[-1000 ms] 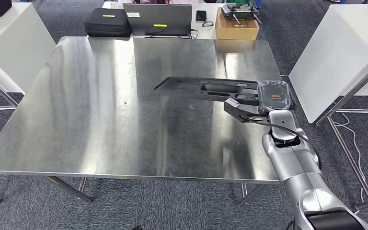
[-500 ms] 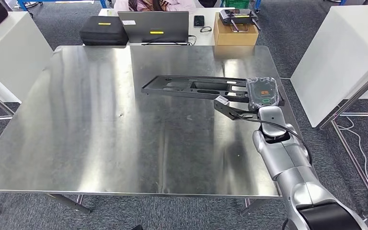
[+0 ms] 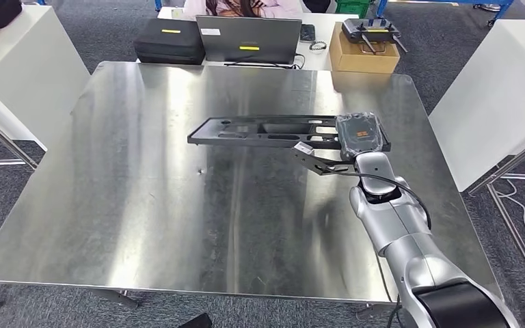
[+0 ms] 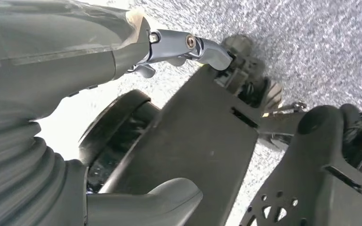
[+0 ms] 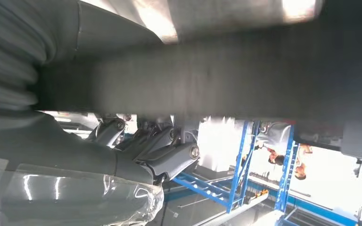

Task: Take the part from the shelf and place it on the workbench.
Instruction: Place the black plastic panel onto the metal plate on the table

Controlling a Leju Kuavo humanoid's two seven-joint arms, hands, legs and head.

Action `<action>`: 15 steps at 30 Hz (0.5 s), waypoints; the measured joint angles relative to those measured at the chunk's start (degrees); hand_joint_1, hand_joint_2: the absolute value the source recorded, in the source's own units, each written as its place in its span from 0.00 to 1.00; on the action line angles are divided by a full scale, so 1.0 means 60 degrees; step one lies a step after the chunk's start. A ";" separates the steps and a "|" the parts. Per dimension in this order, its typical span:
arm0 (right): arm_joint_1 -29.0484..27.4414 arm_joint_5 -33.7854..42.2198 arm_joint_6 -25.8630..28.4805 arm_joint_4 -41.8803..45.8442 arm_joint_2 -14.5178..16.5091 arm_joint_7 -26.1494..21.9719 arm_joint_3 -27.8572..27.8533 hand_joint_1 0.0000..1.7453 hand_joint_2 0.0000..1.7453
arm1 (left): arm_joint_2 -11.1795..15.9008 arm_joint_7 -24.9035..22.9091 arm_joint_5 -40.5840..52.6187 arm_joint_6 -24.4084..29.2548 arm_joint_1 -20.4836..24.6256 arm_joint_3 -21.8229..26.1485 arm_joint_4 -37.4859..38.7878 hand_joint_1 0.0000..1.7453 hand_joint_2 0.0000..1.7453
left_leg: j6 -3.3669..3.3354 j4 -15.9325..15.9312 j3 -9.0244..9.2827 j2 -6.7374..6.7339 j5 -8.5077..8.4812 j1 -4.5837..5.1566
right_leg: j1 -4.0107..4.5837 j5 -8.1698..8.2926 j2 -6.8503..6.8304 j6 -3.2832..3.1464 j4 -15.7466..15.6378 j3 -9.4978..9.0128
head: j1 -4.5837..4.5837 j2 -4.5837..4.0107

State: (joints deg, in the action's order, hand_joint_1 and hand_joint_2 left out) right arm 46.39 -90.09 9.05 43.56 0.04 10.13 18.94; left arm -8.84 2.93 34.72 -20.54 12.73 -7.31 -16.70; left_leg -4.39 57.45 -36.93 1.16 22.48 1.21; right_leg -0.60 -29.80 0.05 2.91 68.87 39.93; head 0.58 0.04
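Containers: a cardboard box [image 3: 364,56] stands on the white desk [image 3: 325,27] beyond the workbench's far edge, at about 1 o'clock from the bench centre, and a dark controller with handles [image 3: 371,29] lies on top of it. A closed black case [image 3: 173,41] sits on the same desk at about 11 o'clock; its contents cannot be seen. Between case and box stands a laptop [image 3: 249,39], its lid back toward the robot, with a phone [image 3: 307,32] just beside it. A person [image 3: 243,7] sits behind the laptop.

Task part: a long, flat black part [image 3: 268,131] with cut-out slots lies lengthwise across the steel workbench [image 3: 130,178], at about 2 o'clock from the bench centre. Whether it rests on the steel or is held just above cannot be told; its dark reflection shows underneath.

Right hand [image 3: 359,134]: at the part's right end, fingers clamped on it. The silver arm reaches in from 5 o'clock, forearm over the bench's near right area, wrist straight, back of the hand up. In the right wrist view the dark fingers [image 5: 167,153] curl under the blurred black part.

Left hand [image 4: 66,89]: seen in the left wrist view over grey carpet [image 4: 320,47]. One finger [image 4: 188,47] is extended and nothing shows in the hand; whether its fingers are apart or together I cannot tell.

White tables [image 3: 499,96] flank the bench.
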 joint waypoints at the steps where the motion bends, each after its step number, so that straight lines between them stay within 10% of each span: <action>1: 0.0021 0.0000 0.0000 -0.0032 0.0006 -0.0008 0.0012 1.00 1.00 | -0.0012 -0.0001 -0.0003 -0.0001 0.0005 -0.0007 -0.0001 0.00 1.00 | -0.0018 0.0004 0.0028 0.0023 0.0021 0.0043 | 0.0091 0.0348 0.0005 -0.0083 -0.0731 -0.0274 | 0.0004 0.0000; 4: 0.0109 0.0000 0.0004 -0.0090 0.0053 -0.0027 0.0036 1.00 1.00 | -0.0043 0.0001 -0.0008 -0.0006 0.0016 -0.0036 -0.0003 0.00 1.00 | -0.0017 0.0051 0.0024 0.0060 0.0096 0.0136 | 0.0222 0.0918 0.0048 -0.0376 -0.1910 -0.0765 | 0.0013 0.0000; 15: 0.0166 0.0000 -0.0001 -0.0270 0.0169 -0.0146 0.0039 1.00 1.00 | -0.0018 0.0061 -0.0137 -0.0049 0.0013 -0.0057 -0.0003 0.00 1.00 | -0.0033 0.0059 0.0033 0.0049 0.0140 0.0134 | 0.0193 0.0964 0.0066 -0.0394 -0.1947 -0.0789 | 0.0003 0.0000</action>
State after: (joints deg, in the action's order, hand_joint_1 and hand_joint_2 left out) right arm 47.39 -90.09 9.04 41.94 1.05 9.26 19.17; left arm -8.95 3.30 33.90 -20.83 12.81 -7.65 -16.72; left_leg -4.59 57.80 -36.74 1.46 23.32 2.02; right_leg 0.56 -24.02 0.44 0.54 57.19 35.19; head 0.60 0.04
